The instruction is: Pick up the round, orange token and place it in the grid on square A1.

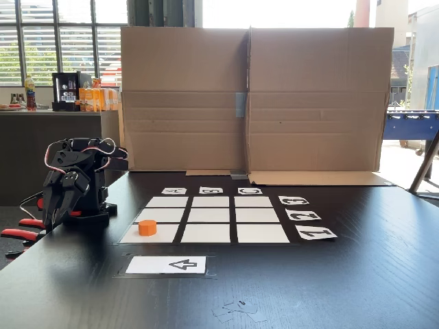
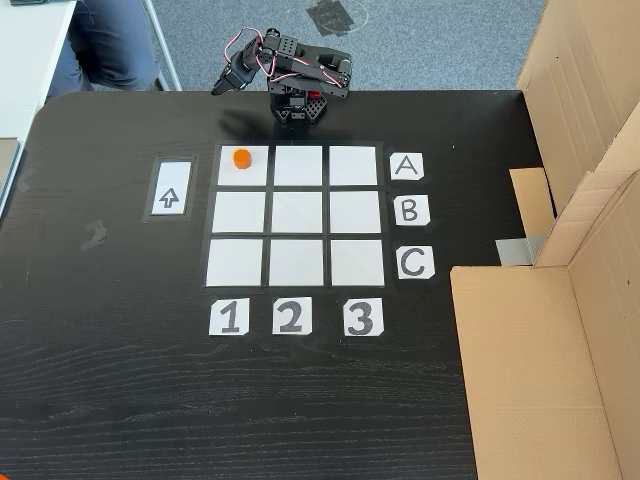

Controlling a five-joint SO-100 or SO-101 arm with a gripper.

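Note:
The orange token (image 1: 147, 227) (image 2: 241, 158) stands upright on square A1 (image 1: 164, 235) (image 2: 252, 176), the corner of the grid (image 1: 210, 215) (image 2: 297, 212) nearest the arm, close to the middle of that square's edge toward the arm. The black arm is folded at the table's edge, apart from the token. Its gripper (image 1: 52, 218) (image 2: 221, 88) hangs with the fingers pointing down; they look shut with nothing between them. The other eight white squares are bare.
A white arrow card (image 1: 167, 264) (image 2: 171, 189) lies beside the grid. Letter cards (image 2: 407, 214) and number cards (image 2: 291, 316) edge it. A tall cardboard wall (image 1: 254, 103) (image 2: 575, 300) bounds the table's far side. Red clamps (image 1: 20, 233) hold the arm's base. A person's legs (image 2: 110, 40) show beyond the table.

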